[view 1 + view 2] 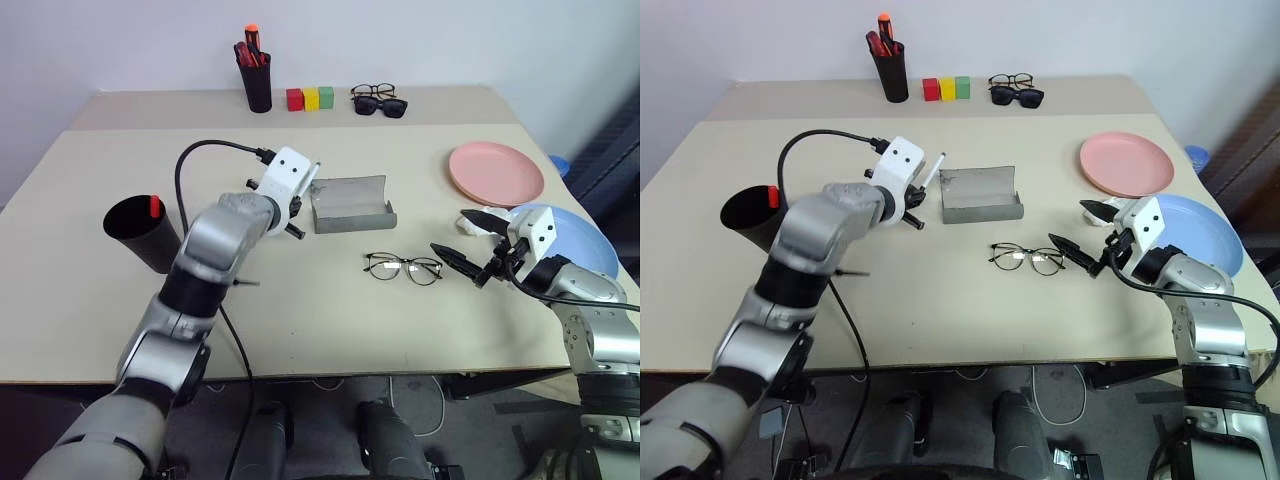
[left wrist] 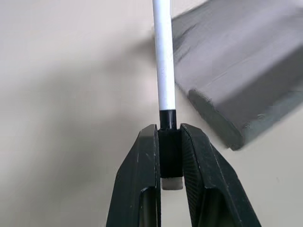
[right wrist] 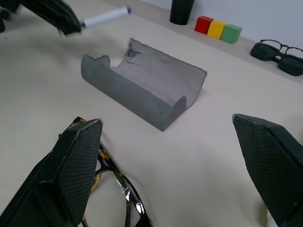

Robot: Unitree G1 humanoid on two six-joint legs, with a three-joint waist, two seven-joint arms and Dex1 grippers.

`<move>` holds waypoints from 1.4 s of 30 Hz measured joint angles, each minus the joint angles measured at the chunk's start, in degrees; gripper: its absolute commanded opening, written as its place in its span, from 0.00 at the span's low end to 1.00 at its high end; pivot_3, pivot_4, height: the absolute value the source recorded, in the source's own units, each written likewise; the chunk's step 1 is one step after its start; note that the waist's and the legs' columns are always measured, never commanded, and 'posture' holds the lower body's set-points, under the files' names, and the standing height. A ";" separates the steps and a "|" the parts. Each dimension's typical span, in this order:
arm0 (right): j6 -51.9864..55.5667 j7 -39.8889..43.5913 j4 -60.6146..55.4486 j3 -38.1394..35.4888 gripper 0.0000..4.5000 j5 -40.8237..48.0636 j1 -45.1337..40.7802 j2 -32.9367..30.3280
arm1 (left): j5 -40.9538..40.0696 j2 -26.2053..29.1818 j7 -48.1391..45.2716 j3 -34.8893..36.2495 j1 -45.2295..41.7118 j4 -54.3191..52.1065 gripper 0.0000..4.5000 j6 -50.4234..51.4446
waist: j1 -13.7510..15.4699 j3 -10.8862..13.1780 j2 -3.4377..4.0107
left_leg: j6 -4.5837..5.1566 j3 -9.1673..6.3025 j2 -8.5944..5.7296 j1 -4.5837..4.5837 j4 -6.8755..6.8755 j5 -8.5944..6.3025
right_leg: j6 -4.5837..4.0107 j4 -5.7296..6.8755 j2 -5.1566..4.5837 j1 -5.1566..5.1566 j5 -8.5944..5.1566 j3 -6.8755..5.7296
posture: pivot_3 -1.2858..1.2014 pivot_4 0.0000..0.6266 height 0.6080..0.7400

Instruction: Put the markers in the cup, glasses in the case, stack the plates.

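Biggest risk first: your left hand is clamped on the white-bodied marker with the black cap, and the grip sits only on the cap end. The whole white barrel sticks out past the fingertips, over the pale beige surface, just beside the grey open oblong glasses case. Swing fast toward the wide tapered black cup and the barrel can pivot in the pads, or the cap could pull off and drop the body.

Next: that cup is upright, mouth facing up, with a dark marker with a red-orange end already poking up inside. Come in low or off-axis and the long barrel hits the rim, knocks the cup or shoves it toward the surface edge, which is near.

Right hand is spread wide and empty, level, just beside the thin dark wire-frame clear-lens glasses, not touching them. Thin frame flat on the surface: pads can skate over it or push it away, and a hard pinch on a lens could bend it. The case wall stands between the glasses and the hollow, so a low carry catches it.

Smallest: the light blue round plate lies right under your right forearm, nearly touching the salmon pink round plate; an elbow drop could nudge it toward the edge.
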 measured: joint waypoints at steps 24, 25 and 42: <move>4.95 16.78 -1.83 5.38 1.00 9.85 -9.51 2.88 | 16.54 -5.67 24.03 25.38 29.99 -1.63 0.11 -63.20 | 1.06 -0.04 0.02 | 0.11 0.04 0.01 -0.03 0.31 -0.05 | -0.26 -0.10 0.00 0.16 -0.06 -0.01 | 0.52 0.24 1.00; 5.10 17.29 -1.84 5.73 1.00 9.96 -9.97 2.95 | 17.27 -5.95 25.06 25.42 29.99 -0.66 0.11 -64.01 | 1.05 -0.04 0.02 | 0.11 0.03 0.01 -0.03 0.31 -0.05 | -0.25 -0.09 0.00 0.15 -0.06 -0.02 | 0.52 0.24 1.00; 3.39 19.11 -0.09 7.06 1.00 8.72 -11.37 4.47 | 17.33 -8.16 28.10 27.12 35.55 2.42 0.11 -68.50 | 0.97 -0.05 0.02 | 0.10 0.03 0.02 -0.03 0.28 -0.05 | -0.25 -0.07 0.00 0.11 -0.05 -0.05 | 0.52 0.24 1.00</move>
